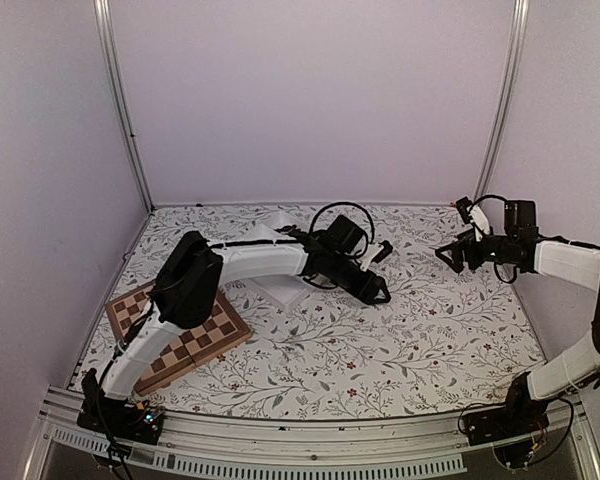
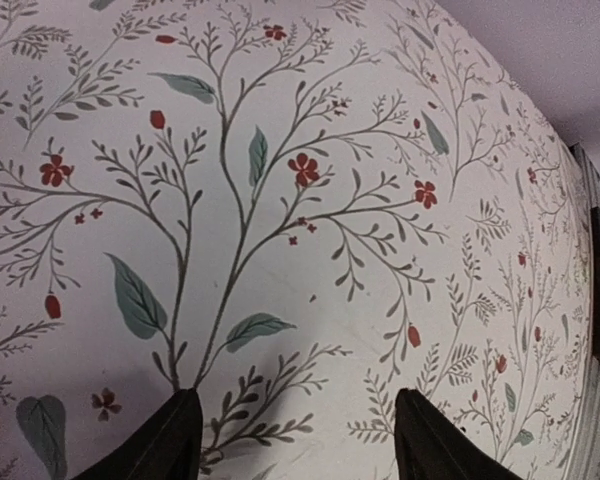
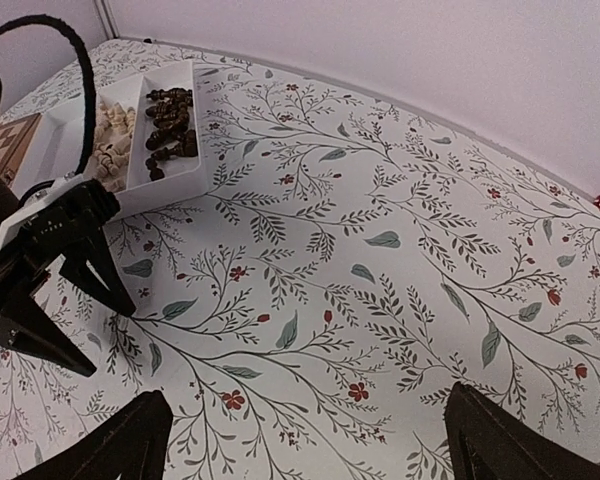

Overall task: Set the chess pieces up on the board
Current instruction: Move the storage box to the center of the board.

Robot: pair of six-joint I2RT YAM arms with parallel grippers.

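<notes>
The board (image 1: pixel 216 335) lies at the near left and no pieces show on it; my left arm covers part of it. A corner of it shows in the right wrist view (image 3: pixel 13 143). The chess pieces lie in a white two-compartment tray (image 3: pixel 160 192): cream ones (image 3: pixel 110 140) on the left, dark ones (image 3: pixel 170 125) on the right. My left gripper (image 1: pixel 380 293) is open and empty, low over the cloth to the right of the tray; it also shows in its own view (image 2: pixel 295 440) and in the right wrist view (image 3: pixel 110 342). My right gripper (image 1: pixel 450 255) is open and empty at the far right, its fingers wide apart in its own view (image 3: pixel 325 440).
The table carries a white cloth (image 1: pixel 420 340) printed with leaves and red flowers. The tray (image 1: pixel 283 293) is mostly hidden behind my left arm in the top view. Pale walls and metal posts close in the back and sides.
</notes>
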